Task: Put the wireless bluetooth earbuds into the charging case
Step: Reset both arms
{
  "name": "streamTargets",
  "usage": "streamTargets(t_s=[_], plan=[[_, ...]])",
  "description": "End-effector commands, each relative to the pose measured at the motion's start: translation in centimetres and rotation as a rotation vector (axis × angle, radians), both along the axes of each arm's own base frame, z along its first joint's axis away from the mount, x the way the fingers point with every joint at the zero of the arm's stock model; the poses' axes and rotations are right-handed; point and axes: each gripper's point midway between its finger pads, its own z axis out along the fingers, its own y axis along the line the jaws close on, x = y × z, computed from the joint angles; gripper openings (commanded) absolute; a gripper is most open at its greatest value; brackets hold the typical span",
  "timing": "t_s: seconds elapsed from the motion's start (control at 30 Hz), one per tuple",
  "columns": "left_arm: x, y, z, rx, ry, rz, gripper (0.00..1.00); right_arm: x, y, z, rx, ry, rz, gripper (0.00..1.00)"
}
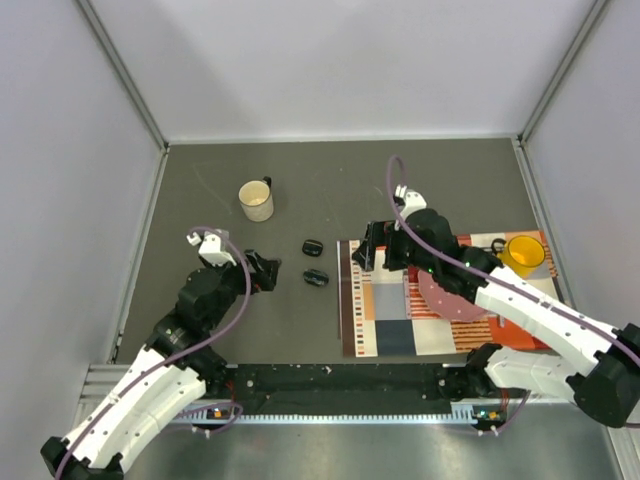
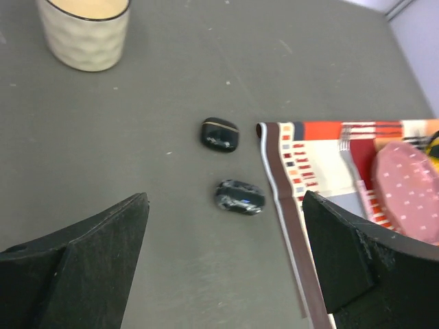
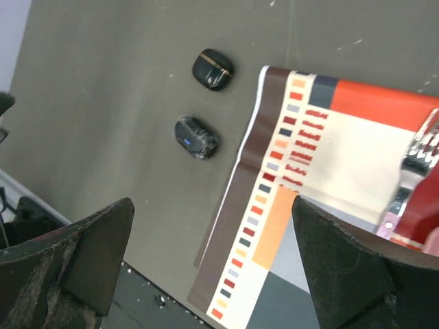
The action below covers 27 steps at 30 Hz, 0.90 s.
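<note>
Both arms are out over the grey tabletop (image 1: pixel 450 190), and both sets of jaws are released. The left jaws stand wide apart, with a black finger (image 2: pixel 89 260) at each side of the wrist view and nothing held between. The right jaws are spread just as wide, fingers (image 3: pixel 343 267) flanking open space and gripping nothing.

Between the two arms lie two black oval charging cases, one behind the other, near each other but not touching. The far case (image 1: pixel 312 245) shows a thin gold line along its lid. The near case (image 1: pixel 316 277) is glossy, with a small blue spot that shows from the right wrist. Both lie flat on the tabletop and look shut. The earbuds themselves I cannot make out in any view.

From above, the left jaws sit just left of the near case, close but clear of it. The right jaws hang over the left edge of the patterned placemat (image 1: pixel 380 320), just right of the far case and also clear of it. Both cases rest on bare tabletop just beside that edge of the mat.

A cream mug (image 1: pixel 257 200) stands upright beyond the cases and off to the left, well apart from them. On the placemat, a pink dotted plate (image 1: pixel 445 300) lies partly beneath the right arm. A yellow cup (image 1: pixel 523 253) stands at the mat's far right corner. A shiny metal piece (image 3: pixel 418 151) shows at the edge of the right wrist view. What it is I cannot tell.
</note>
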Motion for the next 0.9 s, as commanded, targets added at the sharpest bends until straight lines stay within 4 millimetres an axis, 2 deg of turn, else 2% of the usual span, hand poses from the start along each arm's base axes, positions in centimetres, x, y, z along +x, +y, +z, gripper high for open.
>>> streamTargets(t_s=[0.0,0.07,0.13,0.2,0.23,0.27,0.37,0.43,0.5,0.53,0.63,0.7,0.73,0.77,0.87], plan=[[-0.8,2.2,1.0,0.218,-0.015,-0.012,0.99,2.0,-2.2,0.9,-0.101,-0.015,-0.065,0.99],[-1.5,1.5,0.8,0.286,0.010,-0.104,0.99,2.2,-2.5,0.9,-0.122,0.003,-0.057,0.99],[-1.6,1.6,0.6,0.310,0.059,-0.108,0.99,2.3,-2.9,1.0,-0.169,-0.001,-0.012,0.99],[-1.7,1.0,0.6,0.360,0.106,-0.162,0.99,1.9,-2.7,0.1,-0.234,0.033,0.079,0.99],[-1.5,0.9,0.7,0.373,0.117,-0.170,0.99,1.7,-3.2,0.6,-0.269,0.055,0.080,0.99],[-0.9,0.8,0.9,0.379,0.127,-0.160,0.99,2.3,-4.2,0.3,-0.325,0.063,0.028,0.99],[0.2,-0.2,2.6,0.341,0.048,-0.182,0.99,2.7,-4.9,0.4,-0.383,0.074,0.011,0.99],[0.7,-1.0,4.6,0.293,-0.037,-0.212,0.99,2.8,-5.0,0.9,-0.376,0.061,0.005,0.99],[-0.2,-2.5,6.2,0.237,-0.109,-0.316,0.99,2.8,-5.2,1.2,-0.369,0.050,0.002,0.99],[0.0,-2.7,7.5,0.196,-0.152,-0.304,0.99,2.7,-5.3,1.4,-0.364,0.044,0.002,0.99],[-0.2,-2.2,8.3,0.082,-0.121,-0.228,0.99,2.9,-5.7,1.7,-0.303,0.071,0.015,0.99],[-0.6,-1.5,9.0,0.030,-0.116,-0.180,0.99,2.5,-4.9,2.3,-0.192,0.103,0.063,0.99],[-0.2,-0.3,9.2,0.026,-0.119,-0.102,0.99,3.3,-6.1,2.2,-0.150,0.121,0.021,0.99],[-0.6,0.5,9.5,-0.005,-0.118,-0.061,0.99,2.8,-5.7,2.7,-0.084,0.135,0.057,0.99],[-1.2,1.7,10.2,-0.028,-0.130,-0.008,0.99,3.4,-6.7,3.3,-0.022,0.135,0.027,0.99]])
